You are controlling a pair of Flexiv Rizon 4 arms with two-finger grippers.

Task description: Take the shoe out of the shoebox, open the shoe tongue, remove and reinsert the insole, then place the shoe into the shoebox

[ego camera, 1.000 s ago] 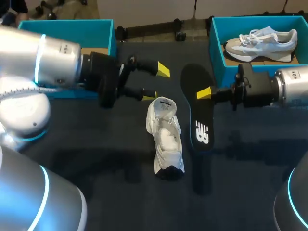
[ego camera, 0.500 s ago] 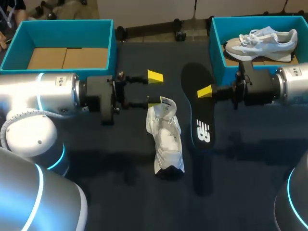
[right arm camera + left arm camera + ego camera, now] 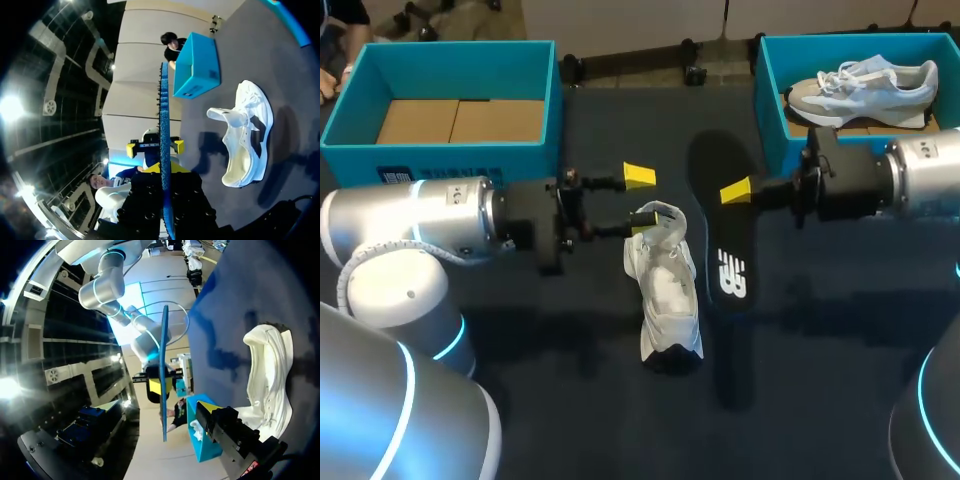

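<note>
Since you're gripping the insole [image 3: 712, 165] in the right gripper [image 3: 735, 190], pinched flat between its fingers, the whole next move is hanging on how that insole is sitting relative to the left gripper. Right now it's hovering above and beside the shoe, on the shoe's right. Both long axes are running pretty much parallel, pointing away from you across the table [image 3: 570, 400]. So I'm guessing you're looking at a short sideways shift toward your left to bring it between the left gripper's open fingers, not a big swing. The right arm is obviously the one doing the feeding.

The left gripper [image 3: 641, 202] is sitting spread wide at the shoe's far end, its nearer finger well above the pulled-up tongue [image 3: 658, 215]. The shoe is lying on the table between the two arms, outside both boxes. The left shoebox [image 3: 450, 160] is showing just its cardboard floor, and the right shoebox [image 3: 770, 100] is holding another sneaker [image 3: 865, 88].

Writing-wise, a white logo [image 3: 733, 274] is showing on the insole and a printed label [image 3: 435, 176] on the left box's front, and I'm not spelling either out.
</note>
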